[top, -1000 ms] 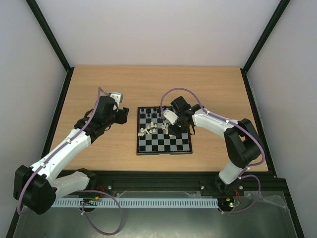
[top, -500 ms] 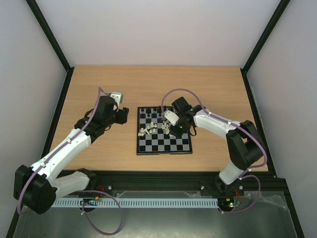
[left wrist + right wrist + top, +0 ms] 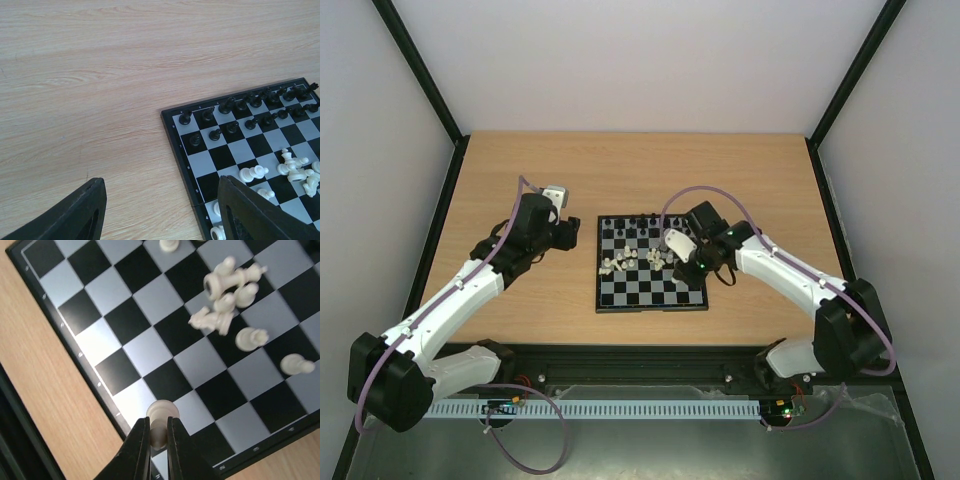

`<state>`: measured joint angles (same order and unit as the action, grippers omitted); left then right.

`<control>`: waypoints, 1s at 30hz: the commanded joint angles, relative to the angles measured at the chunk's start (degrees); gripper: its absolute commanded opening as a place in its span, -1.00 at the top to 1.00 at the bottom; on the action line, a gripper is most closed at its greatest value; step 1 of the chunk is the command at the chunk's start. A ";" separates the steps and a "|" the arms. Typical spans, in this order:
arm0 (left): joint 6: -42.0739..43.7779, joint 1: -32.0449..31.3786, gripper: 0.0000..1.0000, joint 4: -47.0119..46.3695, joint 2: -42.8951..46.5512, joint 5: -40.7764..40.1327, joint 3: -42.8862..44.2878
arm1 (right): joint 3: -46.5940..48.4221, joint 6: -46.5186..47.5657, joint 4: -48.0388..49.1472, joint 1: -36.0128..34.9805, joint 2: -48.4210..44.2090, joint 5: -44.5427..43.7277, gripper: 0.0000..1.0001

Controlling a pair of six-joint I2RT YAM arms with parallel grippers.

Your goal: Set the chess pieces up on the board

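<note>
The board [image 3: 650,290] lies in the middle of the table; it also shows in the left wrist view [image 3: 200,165] and in the right wrist view [image 3: 150,347]. Black pieces [image 3: 250,107] stand in its two far rows. Several cream-white pieces [image 3: 227,295] lie toppled in a cluster near the board's middle. My right gripper [image 3: 159,437] is shut on a cream-white pawn [image 3: 161,422] and holds it above the board's near right corner area [image 3: 692,268]. My left gripper [image 3: 160,210] is open and empty over bare table just left of the board [image 3: 565,235].
The wooden table [image 3: 520,170] is ringed by a black frame with pale walls. The board's left edge [image 3: 182,150] runs between my left fingers. The table's near edge [image 3: 650,350] is close in front of the board.
My right gripper has moved right and toward the near side of the board, away from the white cluster, with the pawn in it. The left arm has not moved.
</note>
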<state>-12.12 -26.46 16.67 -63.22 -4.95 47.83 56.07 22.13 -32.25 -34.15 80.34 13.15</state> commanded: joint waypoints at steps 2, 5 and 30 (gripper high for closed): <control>0.23 -0.06 -0.26 0.21 -0.50 -0.01 0.77 | -4.75 1.70 -2.30 -0.74 -1.46 2.05 0.86; 0.18 -0.09 -0.26 0.32 -0.63 -0.23 0.70 | -6.36 1.84 -0.76 -2.23 -0.69 0.64 0.86; 0.27 -0.09 -0.26 0.65 -1.38 -0.76 0.86 | -6.75 0.52 4.15 -5.83 3.83 0.07 0.46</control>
<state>-12.12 -26.44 17.23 -64.27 -5.02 47.83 48.99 23.11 -27.18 -39.46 83.77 13.39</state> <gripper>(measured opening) 0.629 0.237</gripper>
